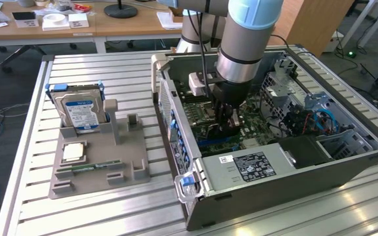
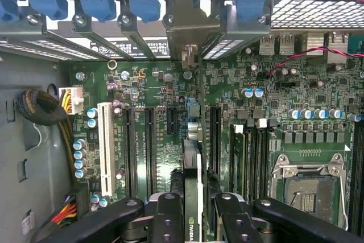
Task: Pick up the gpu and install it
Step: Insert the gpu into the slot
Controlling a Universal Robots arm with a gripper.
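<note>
My gripper [image 1: 225, 123] is down inside the open computer case [image 1: 346, 162], over the motherboard [image 2: 165, 83]. It is shut on the gpu [image 2: 192, 157], a thin card seen edge-on between the two black fingers [image 2: 168, 214]. The card stands upright in line with the black expansion slots, and its silver bracket [image 2: 190, 24] reaches the case's rear wall among the blue latches. I cannot tell whether the card's lower edge sits in a slot.
Beside the case, a grey holder tray [image 1: 130, 147] carries a silver hard drive [image 1: 80, 110], a square chip [image 1: 73, 151] and a green RAM stick [image 1: 94, 168]. Inside the case are the power supply [image 1: 255, 167], the CPU socket [image 2: 307, 192], a white slot [image 2: 105, 146] and cable bundles [image 2: 40, 106].
</note>
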